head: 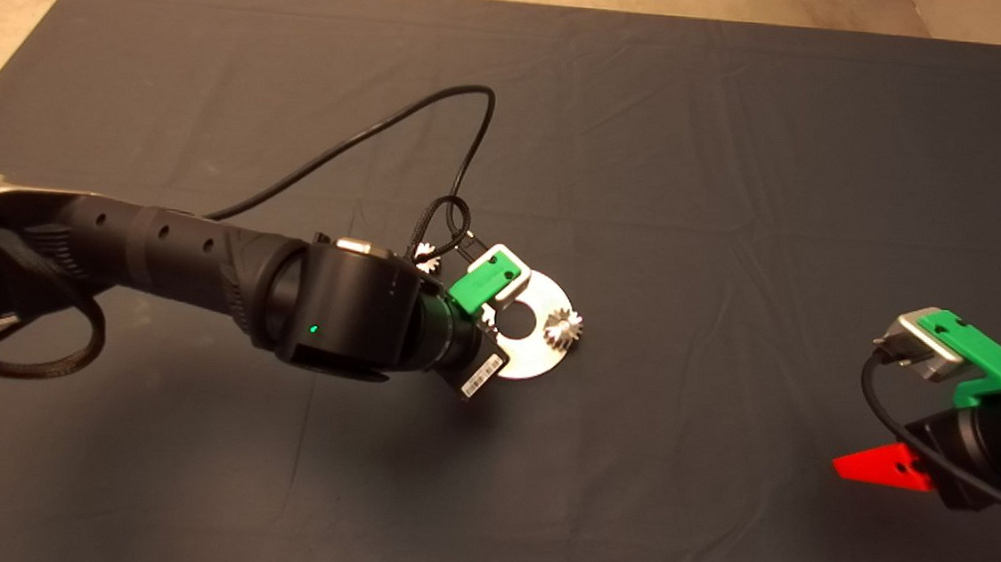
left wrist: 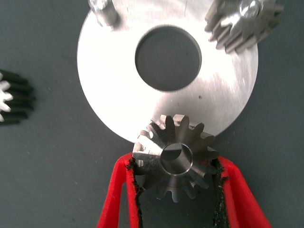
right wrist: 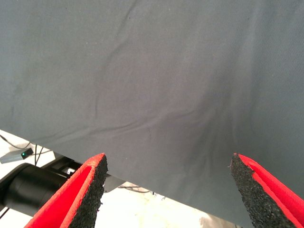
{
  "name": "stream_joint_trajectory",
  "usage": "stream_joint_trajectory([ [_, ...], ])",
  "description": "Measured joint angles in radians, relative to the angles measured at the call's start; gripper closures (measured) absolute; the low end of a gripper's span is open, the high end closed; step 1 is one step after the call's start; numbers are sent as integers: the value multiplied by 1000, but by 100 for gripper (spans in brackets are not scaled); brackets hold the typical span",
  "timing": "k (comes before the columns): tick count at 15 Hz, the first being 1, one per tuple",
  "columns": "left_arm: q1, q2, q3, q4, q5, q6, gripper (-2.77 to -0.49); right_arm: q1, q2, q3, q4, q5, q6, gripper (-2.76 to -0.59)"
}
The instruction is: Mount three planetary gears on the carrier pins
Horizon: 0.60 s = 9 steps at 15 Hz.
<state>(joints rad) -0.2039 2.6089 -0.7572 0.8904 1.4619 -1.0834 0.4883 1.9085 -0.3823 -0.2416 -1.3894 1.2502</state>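
Observation:
The silver carrier disc (left wrist: 118,95) lies on the mat, under my left arm in the head view (head: 539,356). One planetary gear (left wrist: 244,21) sits on a pin at the disc's rim (head: 564,329). A bare carrier pin (left wrist: 105,12) stands upright on another part of the rim. My left gripper (left wrist: 176,164) is shut on a second gear (left wrist: 176,152), held flat over the disc's near edge. I cannot tell whether a pin sits in its bore. A third gear (left wrist: 12,97) lies on the mat beside the disc (head: 424,260). My right gripper (right wrist: 168,164) hangs open and empty at the mat's right.
The left arm's black cable (head: 369,137) loops over the mat behind the disc. The dark mat (head: 739,201) is wrinkled. The right wrist view shows the mat's edge with floor and dark equipment (right wrist: 28,190) beyond it.

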Motion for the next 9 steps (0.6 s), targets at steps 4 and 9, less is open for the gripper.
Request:
stream_joint_trajectory([
  [4, 4, -5, 0, 9, -11, 1, -59, 8, 0, 0, 1, 1, 0, -191],
  [9, 4, -5, 0, 11, -11, 16, -59, 8, 0, 0, 5, 1, 0, -192],
])
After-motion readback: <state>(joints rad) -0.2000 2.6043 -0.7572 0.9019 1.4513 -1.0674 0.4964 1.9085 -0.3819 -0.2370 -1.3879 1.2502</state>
